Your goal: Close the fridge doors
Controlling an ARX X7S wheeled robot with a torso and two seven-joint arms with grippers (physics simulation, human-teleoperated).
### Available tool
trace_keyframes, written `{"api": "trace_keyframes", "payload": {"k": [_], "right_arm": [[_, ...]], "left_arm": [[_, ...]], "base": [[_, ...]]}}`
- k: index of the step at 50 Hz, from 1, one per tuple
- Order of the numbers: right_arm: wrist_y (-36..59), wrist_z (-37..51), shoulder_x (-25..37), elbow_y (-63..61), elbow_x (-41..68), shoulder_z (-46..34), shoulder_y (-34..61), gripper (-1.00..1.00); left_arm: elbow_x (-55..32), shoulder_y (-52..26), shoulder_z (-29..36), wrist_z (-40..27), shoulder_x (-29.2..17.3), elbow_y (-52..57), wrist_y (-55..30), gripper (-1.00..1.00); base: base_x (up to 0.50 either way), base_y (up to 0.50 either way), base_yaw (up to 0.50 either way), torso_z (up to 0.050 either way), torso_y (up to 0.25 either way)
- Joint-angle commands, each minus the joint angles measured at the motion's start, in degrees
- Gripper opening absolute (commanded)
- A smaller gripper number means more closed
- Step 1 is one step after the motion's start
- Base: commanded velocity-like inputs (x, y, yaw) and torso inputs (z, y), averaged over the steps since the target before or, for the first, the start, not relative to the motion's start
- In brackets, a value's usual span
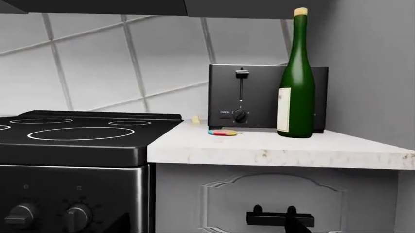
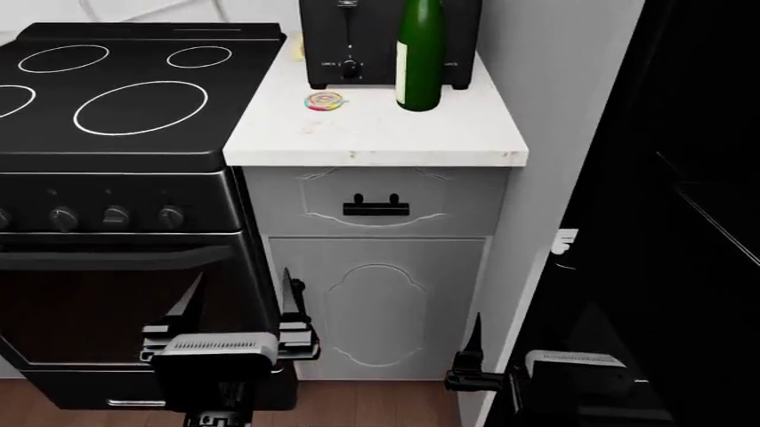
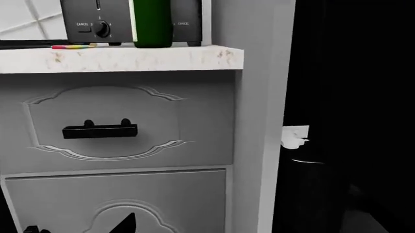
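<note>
The fridge doors show as one glossy black panel [image 2: 665, 213] filling the right of the head view, past a grey side wall; the same black panel [image 3: 353, 121] fills one side of the right wrist view. A small white fitting [image 2: 564, 240] sits at its edge. My right gripper [image 2: 558, 351] hangs low right by the black panel, one finger [image 2: 475, 345] showing and the other lost against the black; it looks open and empty. My left gripper [image 2: 234, 307] is open and empty, low before the oven and cabinet door.
A black stove [image 2: 113, 98] with oven knobs stands at the left. The white counter [image 2: 368, 138] carries a black toaster [image 2: 344, 36], a green bottle [image 2: 419, 53] and a small coloured disc [image 2: 326, 100]. Below are a grey drawer with a black handle [image 2: 375, 208] and a cabinet door [image 2: 380, 307].
</note>
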Motion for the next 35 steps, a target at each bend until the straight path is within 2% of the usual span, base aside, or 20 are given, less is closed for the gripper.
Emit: {"api": "trace_keyframes", "payload": {"k": [1, 9, 17, 24, 35], "right_arm": [[-0.36, 2.4, 1.29, -6.75, -1.51, 0.35, -1.66, 1.0], [6.19, 10.61, 4.0, -25.21, -1.52, 3.24, -4.75, 1.0], [18.31, 19.17, 5.52, -41.36, -3.14, 4.7, -4.78, 1.0], [29.03, 25.53, 5.11, -46.17, -1.92, 7.77, -1.96, 1.0], [31.96, 27.27, 4.18, -43.34, 3.91, 13.9, 1.27, 1.0]], "left_arm": [[-0.05, -0.05, 0.07, 0.15, 0.15, -0.29, -0.02, 1.0], [-0.11, 0.04, 0.0, 0.06, -0.03, 0.33, -0.07, 1.0], [-0.4, -0.14, 0.02, 0.4, 0.22, -0.25, 0.14, 1.0], [-0.71, -0.15, -0.15, 0.53, 0.23, -0.44, 0.4, 1.0], [-0.86, -0.08, -0.24, 0.5, 0.19, -0.15, 0.45, 1.0]], "base": [[0.0, 0.0, 0.0, 0.0, 0.0], [0.0, 0.0, 0.0, 0.0, 0.001], [0.0, 0.0, 0.0, 0.0, 0.0], [0.0, 0.0, 0.0, 0.0, 0.0], [0.0, 0.0, 0.0, 0.0, 0.0]]}}
